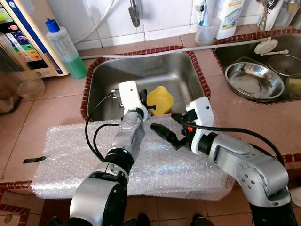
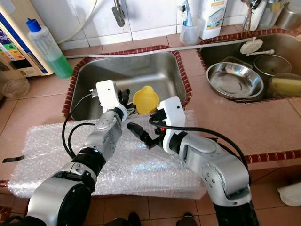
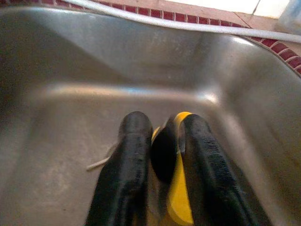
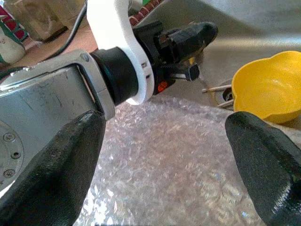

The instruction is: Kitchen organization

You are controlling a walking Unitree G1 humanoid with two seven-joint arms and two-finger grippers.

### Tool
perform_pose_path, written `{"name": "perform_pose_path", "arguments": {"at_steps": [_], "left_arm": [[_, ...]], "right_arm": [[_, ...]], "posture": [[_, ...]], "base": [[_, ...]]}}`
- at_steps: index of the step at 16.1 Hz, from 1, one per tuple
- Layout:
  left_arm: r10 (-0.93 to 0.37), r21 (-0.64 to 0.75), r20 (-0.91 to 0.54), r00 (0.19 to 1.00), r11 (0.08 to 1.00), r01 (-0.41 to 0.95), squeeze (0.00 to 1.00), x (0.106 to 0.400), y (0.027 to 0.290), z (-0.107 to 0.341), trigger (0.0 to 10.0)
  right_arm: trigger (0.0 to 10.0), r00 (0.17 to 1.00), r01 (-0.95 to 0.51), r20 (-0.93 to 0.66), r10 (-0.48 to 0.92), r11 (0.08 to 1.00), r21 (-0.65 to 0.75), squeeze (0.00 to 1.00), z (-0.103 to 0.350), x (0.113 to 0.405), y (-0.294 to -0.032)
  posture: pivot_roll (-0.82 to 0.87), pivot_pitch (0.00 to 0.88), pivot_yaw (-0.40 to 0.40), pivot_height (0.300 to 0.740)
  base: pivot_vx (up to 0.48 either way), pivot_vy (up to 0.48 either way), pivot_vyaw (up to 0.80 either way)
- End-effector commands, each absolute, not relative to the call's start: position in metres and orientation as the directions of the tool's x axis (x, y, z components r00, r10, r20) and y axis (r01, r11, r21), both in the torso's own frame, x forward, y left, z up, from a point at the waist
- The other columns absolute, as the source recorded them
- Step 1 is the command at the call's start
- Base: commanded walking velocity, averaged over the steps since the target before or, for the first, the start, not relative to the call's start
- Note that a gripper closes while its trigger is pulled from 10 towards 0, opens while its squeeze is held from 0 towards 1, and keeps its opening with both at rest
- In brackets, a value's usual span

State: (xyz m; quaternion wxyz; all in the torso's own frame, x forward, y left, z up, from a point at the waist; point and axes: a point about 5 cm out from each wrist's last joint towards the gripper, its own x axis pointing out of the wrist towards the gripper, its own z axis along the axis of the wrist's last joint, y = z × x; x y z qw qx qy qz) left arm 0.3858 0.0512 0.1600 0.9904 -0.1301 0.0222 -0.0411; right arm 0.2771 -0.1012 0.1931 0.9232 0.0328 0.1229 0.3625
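Labels on appliance (image 1: 21, 42) at 10 o'clock and white bottle (image 1: 229, 16) at 1 o'clock: print too small to read. Yellow bowl (image 1: 160, 100), scalloped rim, glossy plastic, tilted at near edge of steel sink (image 1: 141, 70). Left end effector (image 3: 164, 160) pinched on bowl rim. Right end effector (image 4: 164, 155) spread wide over bubble wrap (image 1: 155, 165) on tiled tabletop (image 1: 244, 117), 6 o'clock of bowl

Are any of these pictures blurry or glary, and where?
Head views are sharp, with glare on the steel bowl. Left wrist view: soft, the left gripper fingers blurred around the yellow bowl. Right wrist view: near fingers blurred, bubble wrap glinting.
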Motion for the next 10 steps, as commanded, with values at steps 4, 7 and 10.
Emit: {"name": "perform_pose_path", "arguments": {"at_steps": [4, 7, 10], "left_arm": [[-0.088, -0.216, -0.062, 0.994, 0.974, 0.073, 1.00, 0.383, 0.045, 0.151, 10.0], [-0.065, -0.213, -0.042, 0.997, 0.976, 0.055, 1.00, 0.385, 0.048, 0.156, 10.0], [-0.074, -0.216, 0.007, 0.997, 0.974, 0.074, 1.00, 0.389, 0.049, 0.168, 10.0]], "right_arm": [[10.0, 0.719, -0.647, -0.244, 0.650, 0.755, 0.104, 1.00, 0.191, 0.275, -0.102], [10.0, 0.724, -0.648, -0.233, 0.650, 0.756, 0.094, 1.00, 0.194, 0.276, -0.104], [10.0, 0.724, -0.653, -0.223, 0.653, 0.752, 0.084, 1.00, 0.196, 0.277, -0.102]], "posture": [[-0.36, 0.222, 0.193, 0.740], [-0.36, 0.212, 0.192, 0.740], [-0.36, 0.207, 0.193, 0.740]], "base": [[0.000, 0.000, 0.00], [0.000, 0.000, 0.00], [0.000, 0.000, 0.00]]}}
